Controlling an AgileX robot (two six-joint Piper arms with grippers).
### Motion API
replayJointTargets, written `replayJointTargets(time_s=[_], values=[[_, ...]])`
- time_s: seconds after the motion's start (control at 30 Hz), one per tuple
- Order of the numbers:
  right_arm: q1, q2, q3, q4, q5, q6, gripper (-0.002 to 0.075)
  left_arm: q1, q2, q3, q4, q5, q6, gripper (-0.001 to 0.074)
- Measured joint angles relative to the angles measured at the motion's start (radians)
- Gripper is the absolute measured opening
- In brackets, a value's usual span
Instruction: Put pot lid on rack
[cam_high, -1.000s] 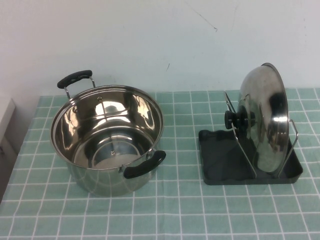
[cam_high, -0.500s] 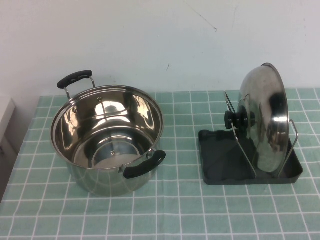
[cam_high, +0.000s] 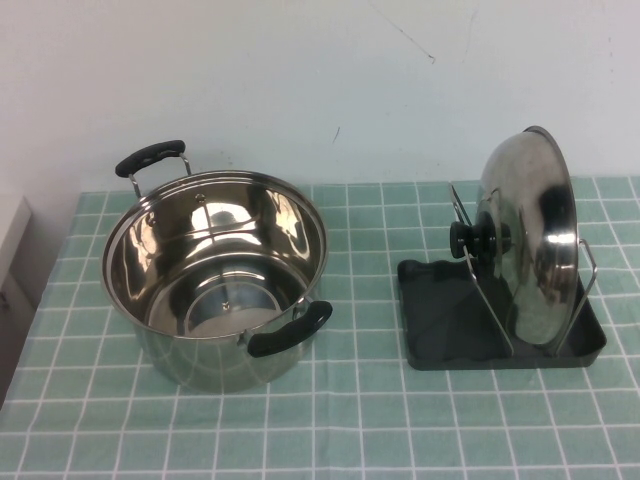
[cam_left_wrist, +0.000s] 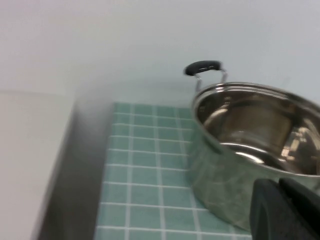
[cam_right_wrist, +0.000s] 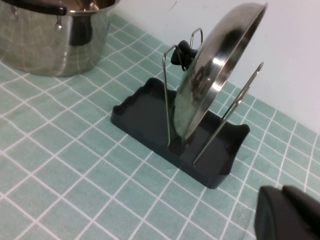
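The shiny steel pot lid (cam_high: 530, 235) stands on edge in the dark grey rack (cam_high: 440, 330), held between its wire loops, black knob (cam_high: 462, 239) facing the pot. The right wrist view shows the same lid (cam_right_wrist: 215, 75) upright in the rack (cam_right_wrist: 145, 112). My right gripper (cam_right_wrist: 282, 197) is shut and holds nothing, hovering over the tiled cloth a little away from the rack's corner. My left gripper (cam_left_wrist: 280, 190) is shut and holds nothing, well short of the pot. Neither arm shows in the high view.
A deep steel pot (cam_high: 215, 275) with two black handles stands open on the left of the green tiled cloth (cam_high: 350, 420). A white wall rises behind the table. A raised white-topped block stands at the cloth's left edge.
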Motion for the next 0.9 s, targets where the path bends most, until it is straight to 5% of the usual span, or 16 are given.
replayJointTargets(time_s=[0.3,0.9], values=[[0.000,0.000,0.000,0.000,0.000,0.000,-0.0002,0.189,0.000,0.238,-0.036,-0.179,0.051,-0.0002],[0.000,0.000,0.000,0.000,0.002,0.000,-0.0002,0.213,0.000,0.414,-0.121,-0.292,0.064,-0.0002]])
